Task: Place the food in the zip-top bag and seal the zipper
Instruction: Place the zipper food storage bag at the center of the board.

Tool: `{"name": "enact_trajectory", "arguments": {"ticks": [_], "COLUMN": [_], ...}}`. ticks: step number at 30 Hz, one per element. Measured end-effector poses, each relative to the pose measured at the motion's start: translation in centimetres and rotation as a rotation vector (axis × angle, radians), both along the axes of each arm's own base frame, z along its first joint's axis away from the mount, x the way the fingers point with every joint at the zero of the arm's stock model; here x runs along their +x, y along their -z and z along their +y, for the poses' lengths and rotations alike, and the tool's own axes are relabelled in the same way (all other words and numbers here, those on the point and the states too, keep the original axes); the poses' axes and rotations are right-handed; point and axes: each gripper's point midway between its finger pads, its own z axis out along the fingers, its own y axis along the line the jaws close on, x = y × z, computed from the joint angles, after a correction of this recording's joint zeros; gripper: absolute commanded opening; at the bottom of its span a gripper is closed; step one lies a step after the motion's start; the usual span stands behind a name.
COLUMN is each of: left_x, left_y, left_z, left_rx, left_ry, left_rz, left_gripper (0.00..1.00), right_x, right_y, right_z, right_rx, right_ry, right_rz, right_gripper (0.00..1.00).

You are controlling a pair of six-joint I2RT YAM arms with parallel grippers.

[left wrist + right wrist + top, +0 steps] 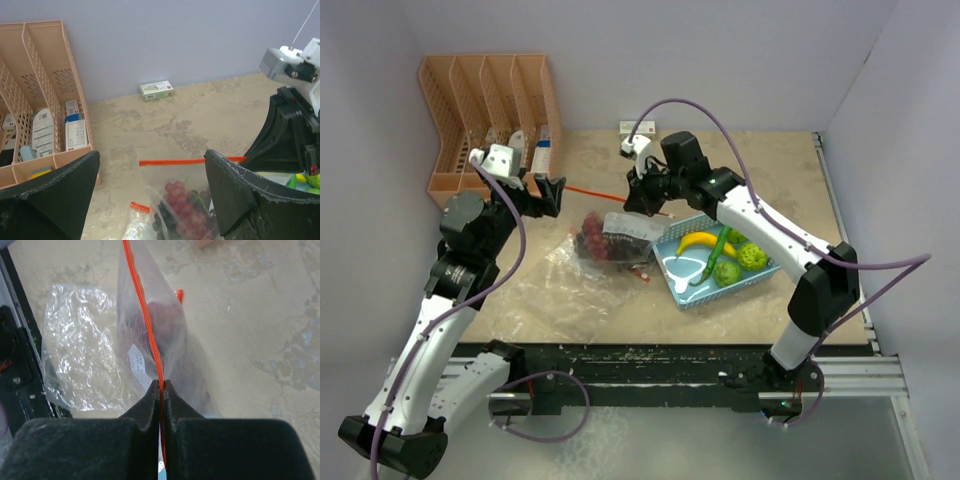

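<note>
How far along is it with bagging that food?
Done: a grape bunch sits inside the zip-top bag. In hand: the right gripper pinches the bag's zipper, while the left gripper hangs open near the strip's other end. Left: the banana, green pepper and round green fruits lie in the blue basket, and the zipper needs sealing afterwards.

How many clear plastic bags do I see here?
2. One bag with grapes inside, its orange strip pinched by the right gripper; the other bag lies crinkled on the table beside it.
</note>
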Motion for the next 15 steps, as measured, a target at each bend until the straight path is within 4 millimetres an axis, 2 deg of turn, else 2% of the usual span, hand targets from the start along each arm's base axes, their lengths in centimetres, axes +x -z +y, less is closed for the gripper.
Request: {"name": "enact_trajectory", "arguments": {"ticks": [3, 5, 7, 11, 12, 14, 15], "left_x": [-0.3, -0.4, -0.4, -0.5, -0.5, -0.5, -0.6], "left_y": [0.0, 0.0, 0.2, 0.3, 0.3, 0.4, 0.4], "left_z": [0.1, 0.0, 0.0, -0.1, -0.2, -0.3, -0.4], "left_rx": [0.01, 0.014, 0.016, 0.018, 0.018, 0.018, 0.018], "left_ry": [0.004, 0.006, 0.01, 0.018, 0.021, 0.031, 0.036], "left_rz": [-0.001, -0.001, 0.003, 0.008, 0.009, 0.011, 0.012], "left_gripper": [0.9, 0.91, 0.93, 0.95, 0.97, 0.99, 1.0], "right_x": [0.8, 1.7, 3.0, 6.2, 7.0, 8.9, 9.7], "right_y": [-1.5, -3.4, -5.9, -12.5, -13.5, -14.6, -14.5], "right_z": [0.1, 0.1, 0.4, 1.6, 1.8, 2.1, 2.1], "right_rx": [0.025, 0.048, 0.085, 0.209, 0.23, 0.258, 0.262], "right_ry": [0.062, 0.109, 0.149, 0.224, 0.242, 0.3, 0.327], "right_rz": [-0.01, -0.035, -0.08, -0.214, -0.242, -0.282, -0.286], "right_gripper": [0.0, 0.0, 0.0, 0.0, 0.13, 0.47, 0.54]}}
